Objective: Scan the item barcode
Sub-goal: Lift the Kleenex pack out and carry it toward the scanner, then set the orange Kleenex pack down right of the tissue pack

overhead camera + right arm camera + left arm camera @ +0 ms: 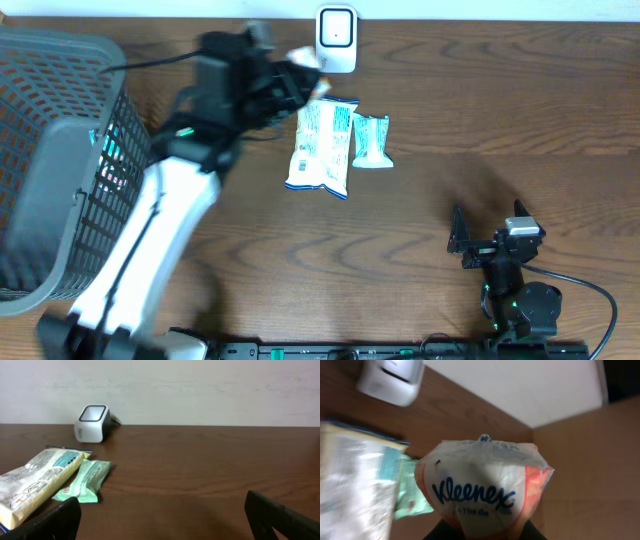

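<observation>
- Grey plastic mesh basket — stands at the left edge of your overhead view. Through its wall you can make out teal and pink patches, too blurred to name.
- Soft plastic-wrapped tissue pack, white with orange sides and blue Kleenex lettering. This is the task's item, held above the table near the far edge, with its printed face turned to the left wrist camera.
- Left gripper, black, on the white arm that reaches across from the basket side. Its jaws are drawn close together, clamped on the lower end of the tissue pack.
- White box-shaped barcode scanner with a dark window, standing at the far edge of the table against the wall. In your overhead view the tissue pack sits just to its left; you cannot tell whether the two touch.
- Long white-and-blue snack bag, lying flat on the table in front of the barcode scanner.
- Small mint-green packet, lying flat just beside the snack bag on its right.
- Right gripper, low at the near right of the table. Its fingers stand wide apart with nothing between them, well apart from the snack bag and the packet.
- Dark brown wood-grain table, which carries everything listed.
- Plain white wall, rising directly behind the far edge.
</observation>
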Available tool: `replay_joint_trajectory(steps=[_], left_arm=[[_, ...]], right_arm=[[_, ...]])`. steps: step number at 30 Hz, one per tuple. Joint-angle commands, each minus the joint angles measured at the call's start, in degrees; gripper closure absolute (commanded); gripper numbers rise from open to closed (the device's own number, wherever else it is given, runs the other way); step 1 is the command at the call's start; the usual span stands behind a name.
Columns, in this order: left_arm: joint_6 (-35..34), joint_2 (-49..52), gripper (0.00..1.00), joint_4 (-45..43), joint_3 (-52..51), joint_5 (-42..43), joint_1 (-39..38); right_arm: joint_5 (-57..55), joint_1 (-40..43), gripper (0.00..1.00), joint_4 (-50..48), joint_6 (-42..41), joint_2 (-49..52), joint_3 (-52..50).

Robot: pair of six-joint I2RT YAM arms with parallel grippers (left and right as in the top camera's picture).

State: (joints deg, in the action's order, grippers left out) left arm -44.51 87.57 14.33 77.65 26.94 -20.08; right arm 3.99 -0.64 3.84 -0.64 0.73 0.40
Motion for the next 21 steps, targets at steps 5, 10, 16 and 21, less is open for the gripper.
replay_joint_trajectory(steps=[5, 10, 16, 21], left_arm=[[1.14, 13.79, 0.83, -11.54, 1.11, -8.96, -10.95], [1.11, 20.74, 0.66, -12.31, 1.11, -15.96, -15.5], [1.14, 27.45, 0.61, -16.28, 1.11, -16.02, -19.63], [1.14, 29.79, 0.51, -18.84, 1.11, -16.37, -21.16]], right_arm=[[-0.44, 0.28, 0.01, 0.26, -0.59, -0.31, -0.07], [-0.44, 0.28, 0.01, 0.26, -0.59, -0.31, -0.04], [-0.44, 0.28, 0.01, 0.26, -0.59, -0.31, -0.07], [-0.44, 0.28, 0.01, 0.26, -0.59, -0.31, -0.07]])
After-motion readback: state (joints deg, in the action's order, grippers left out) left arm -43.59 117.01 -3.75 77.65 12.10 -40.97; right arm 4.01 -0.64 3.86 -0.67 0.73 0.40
